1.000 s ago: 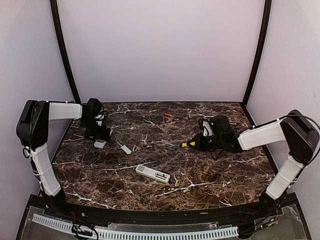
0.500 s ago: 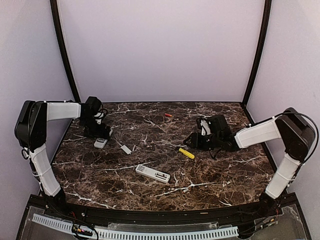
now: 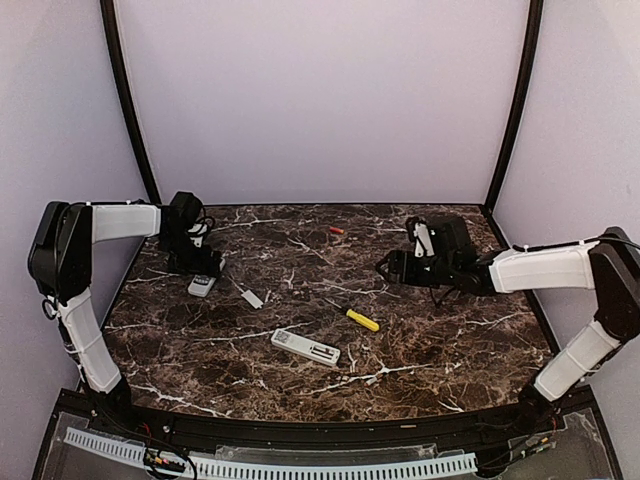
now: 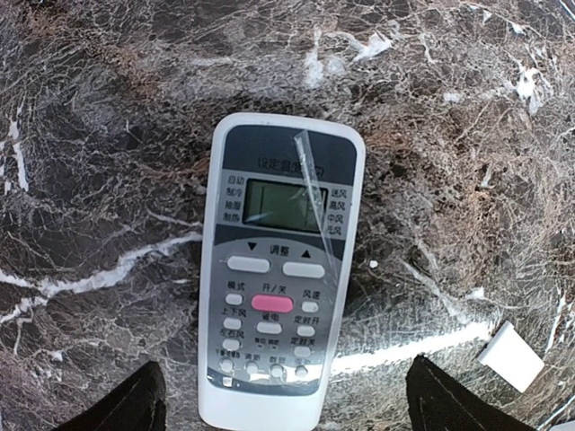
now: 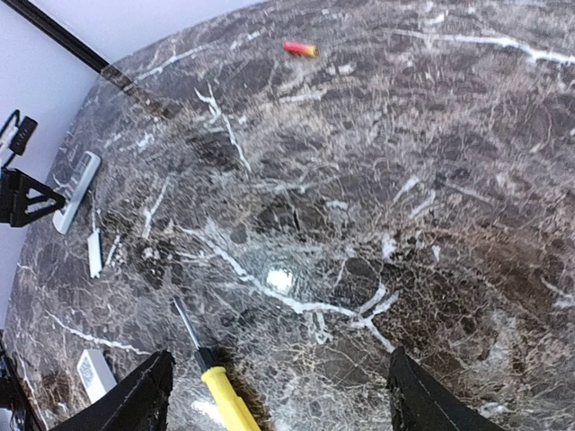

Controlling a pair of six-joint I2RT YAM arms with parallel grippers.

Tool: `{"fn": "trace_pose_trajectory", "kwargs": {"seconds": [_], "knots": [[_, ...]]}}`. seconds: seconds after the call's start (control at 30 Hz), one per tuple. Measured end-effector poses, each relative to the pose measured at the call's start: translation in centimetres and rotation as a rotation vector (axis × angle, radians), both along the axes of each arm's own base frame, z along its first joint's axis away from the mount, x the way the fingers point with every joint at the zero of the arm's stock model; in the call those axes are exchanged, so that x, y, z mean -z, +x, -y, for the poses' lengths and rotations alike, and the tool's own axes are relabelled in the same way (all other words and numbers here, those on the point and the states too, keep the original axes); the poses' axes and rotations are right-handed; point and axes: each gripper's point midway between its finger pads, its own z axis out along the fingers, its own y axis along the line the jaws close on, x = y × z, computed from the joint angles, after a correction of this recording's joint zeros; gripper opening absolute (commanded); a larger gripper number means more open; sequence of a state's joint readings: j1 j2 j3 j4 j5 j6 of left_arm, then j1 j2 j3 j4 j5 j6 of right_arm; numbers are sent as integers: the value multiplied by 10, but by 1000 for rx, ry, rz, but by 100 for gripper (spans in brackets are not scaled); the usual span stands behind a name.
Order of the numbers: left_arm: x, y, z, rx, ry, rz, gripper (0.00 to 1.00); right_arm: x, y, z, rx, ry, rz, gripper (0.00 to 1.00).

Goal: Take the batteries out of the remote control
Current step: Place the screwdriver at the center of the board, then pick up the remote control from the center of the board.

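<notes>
Overhead, the red cell (image 3: 336,230) lay loose at 12 o'clock, near the table's (image 3: 450,340) far edge. Left claw (image 4: 292,406) hung wide at 10 o'clock, straddling the button end of the grey remote (image 4: 283,296) without touching it. That remote lay buttons-up, so its bay presumably faced down. Right claw (image 5: 278,400) was wide and empty at 2 o'clock. Screwdriver (image 3: 363,320) lay flat near the table's centre. White remote (image 3: 305,348) sat at 6 o'clock with its bay open; whether cells were inside, could not tell.

Judgement: close on the grey remote's long sides near mid-length, lift level, and turn it over before any prying. Risk: the smooth casing could slip from a tip-only grip.
</notes>
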State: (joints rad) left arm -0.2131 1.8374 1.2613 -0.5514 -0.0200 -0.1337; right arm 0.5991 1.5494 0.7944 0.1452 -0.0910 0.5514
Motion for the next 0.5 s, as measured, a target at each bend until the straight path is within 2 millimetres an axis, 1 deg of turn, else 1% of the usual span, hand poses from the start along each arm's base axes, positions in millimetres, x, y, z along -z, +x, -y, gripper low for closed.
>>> {"fn": "trace_pose_trajectory", "kwargs": {"seconds": [0.13,0.23,0.3,0.37,0.5], "knots": [[0,0,-1,-2,1,-1,93,-35,1,5,12,19,85,80],[5,0,-1,-3,4,-13,92,-51,1,8,19,33,125,79],[9,1,-2,-6,5,-23,91,-55,1,9,22,35,136,79],[13,1,-5,-12,7,-34,88,-56,0,10,22,31,139,79],[15,2,-10,-24,5,-41,85,-49,-3,13,25,13,127,78]]}}
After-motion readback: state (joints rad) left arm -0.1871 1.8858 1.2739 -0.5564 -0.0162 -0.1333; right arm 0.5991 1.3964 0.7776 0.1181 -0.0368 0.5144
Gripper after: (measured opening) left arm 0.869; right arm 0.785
